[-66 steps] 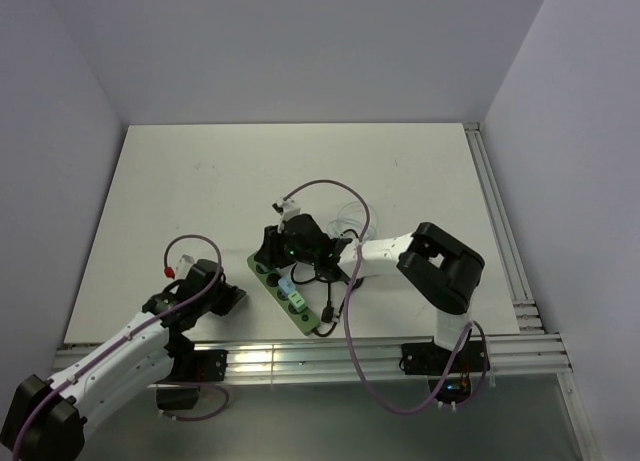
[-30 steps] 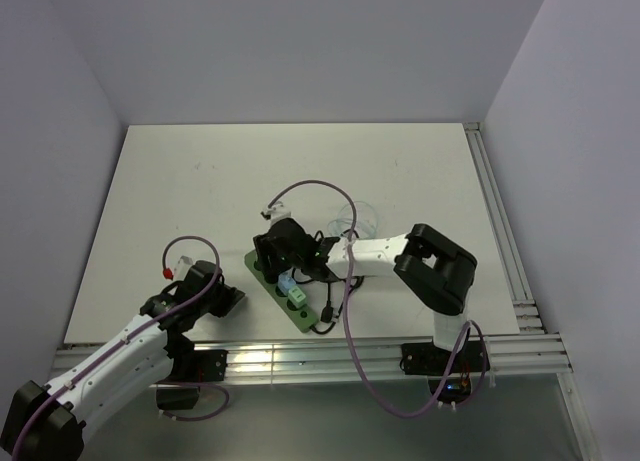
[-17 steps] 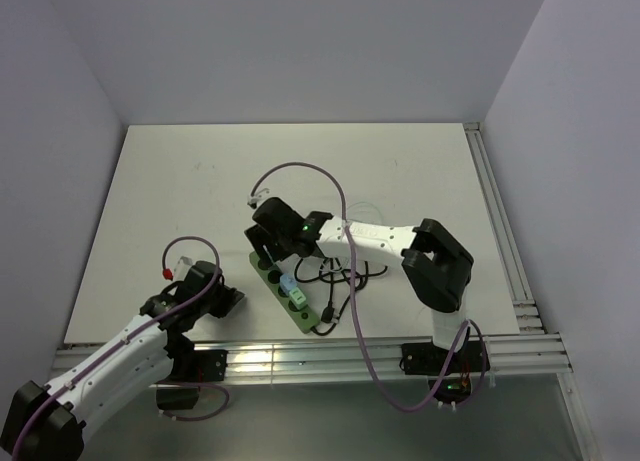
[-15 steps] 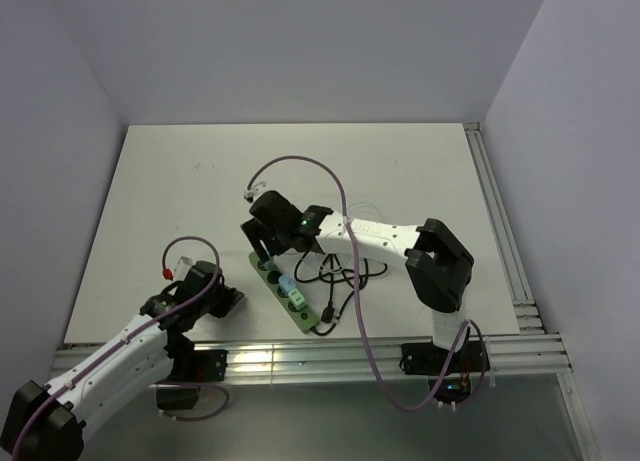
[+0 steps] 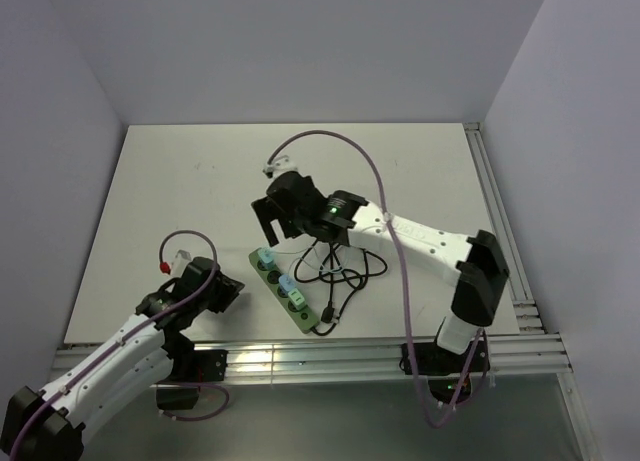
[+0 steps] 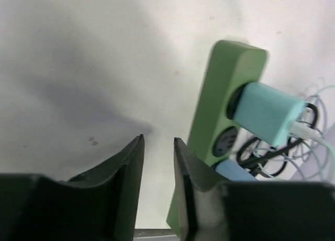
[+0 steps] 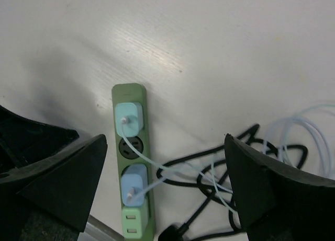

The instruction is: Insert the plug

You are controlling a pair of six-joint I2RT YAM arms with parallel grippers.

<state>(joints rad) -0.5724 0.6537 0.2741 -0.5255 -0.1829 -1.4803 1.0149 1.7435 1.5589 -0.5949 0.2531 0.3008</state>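
Note:
The green power strip [image 5: 309, 320] lies diagonally near the table's front edge. A teal plug [image 5: 267, 256] sits in its far socket, with a blue plug [image 5: 286, 281] and a green adapter [image 5: 297, 301] further along. In the right wrist view the teal plug [image 7: 128, 118], an empty socket [image 7: 130, 145] and the blue plug [image 7: 133, 183] line up on the strip [image 7: 131, 92]. My right gripper [image 5: 272, 217] hovers above the strip's far end, open and empty. My left gripper [image 5: 227, 290] rests left of the strip, its jaws slightly open on nothing. The strip [image 6: 225, 73] shows just right of its fingers.
A black cable [image 5: 338, 271] coils right of the strip, tangled with thin white leads [image 7: 209, 173]. The aluminium rail [image 5: 330, 356] runs along the near edge, another down the right side. Walls enclose the table at back and sides.
My right gripper let go of the teal plug, now seated in the far socket, opened wide and lifted back from the strip. My left gripper's jaws parted a little.

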